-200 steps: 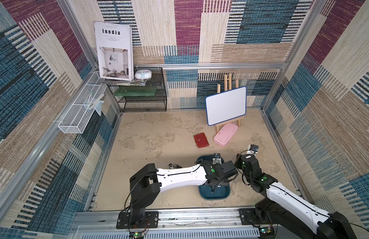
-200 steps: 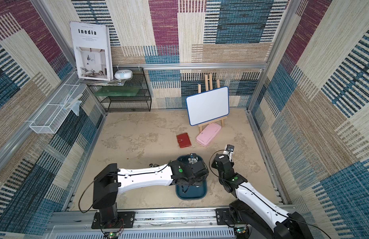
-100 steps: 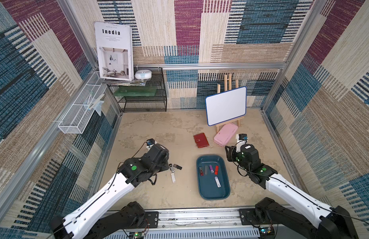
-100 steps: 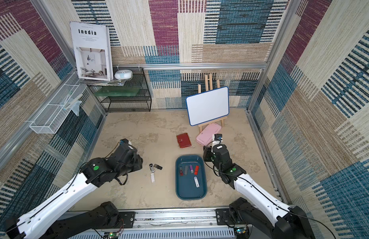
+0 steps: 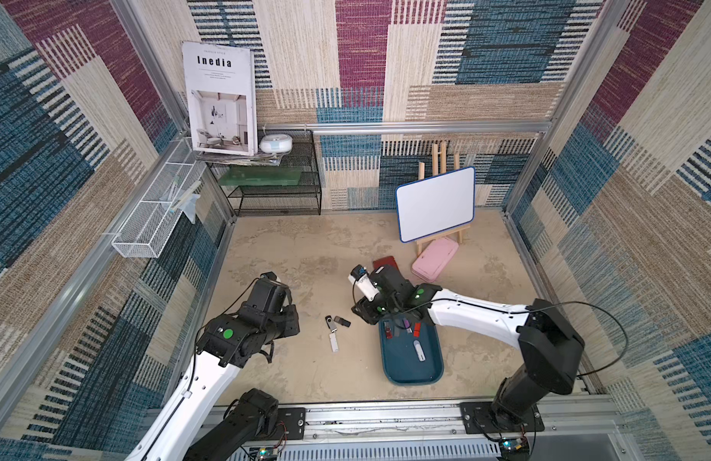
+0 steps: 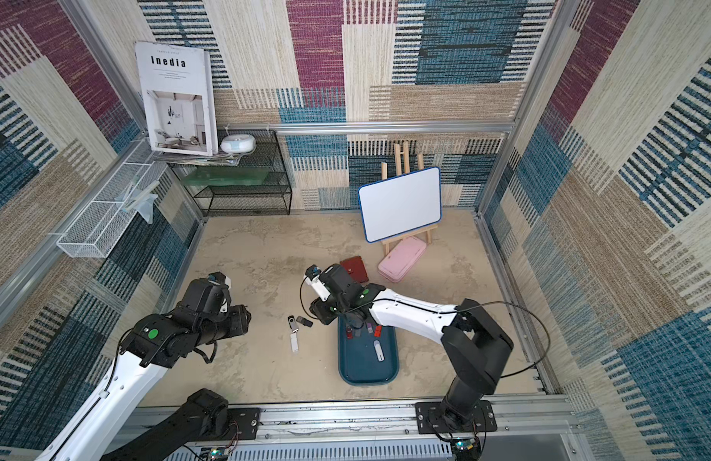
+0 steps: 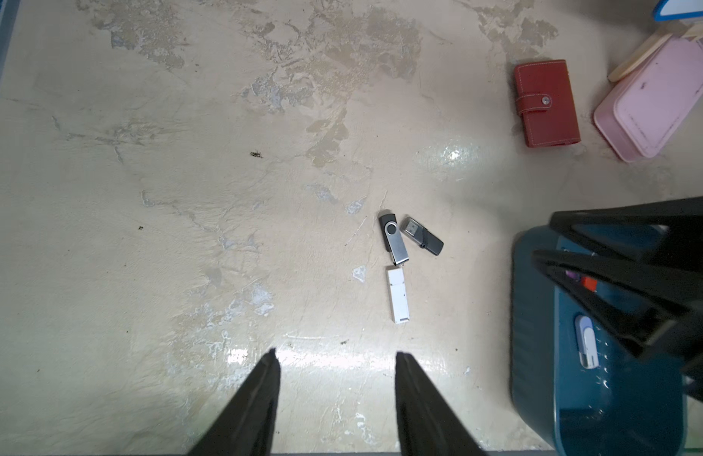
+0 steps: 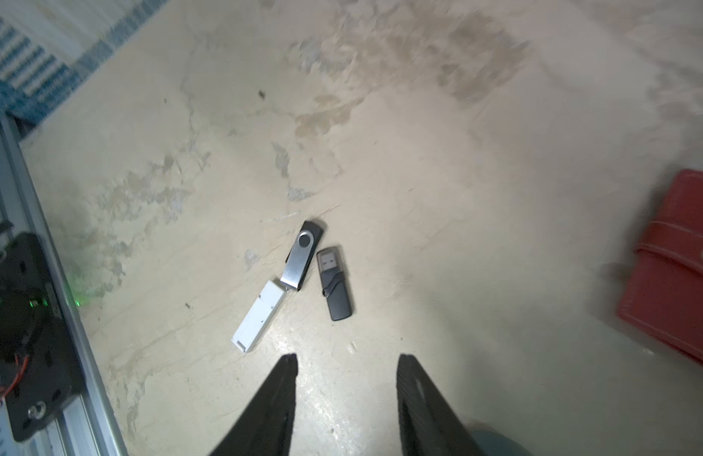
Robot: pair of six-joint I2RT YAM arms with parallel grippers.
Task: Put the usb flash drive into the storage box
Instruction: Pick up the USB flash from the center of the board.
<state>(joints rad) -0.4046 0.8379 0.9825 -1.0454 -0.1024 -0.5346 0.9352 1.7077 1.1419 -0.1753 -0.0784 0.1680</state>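
Beyond right fingers [image 8: 271,406], grey flash drive [image 8: 334,284]

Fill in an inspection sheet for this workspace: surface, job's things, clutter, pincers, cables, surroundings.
Surface: mottled beige tabletop, scuffed and patchy.
Job's things: shallow dark teal-blue plastic tray holds several flash drives; three more lie on the tabletop beside it: black-and-silver swivel drive, dark grey capless drive, white stick drive.
Clutter: red snap-button wallet, flat pink case, small whiteboard on a wooden easel.
Pincers: left pincer open, empty; right pincer open, empty, pointing toward the loose drives.
Cables: black cable loops beside the right arm.
Surroundings: woven patchwork walls, black wire shelf, white wire-mesh basket.
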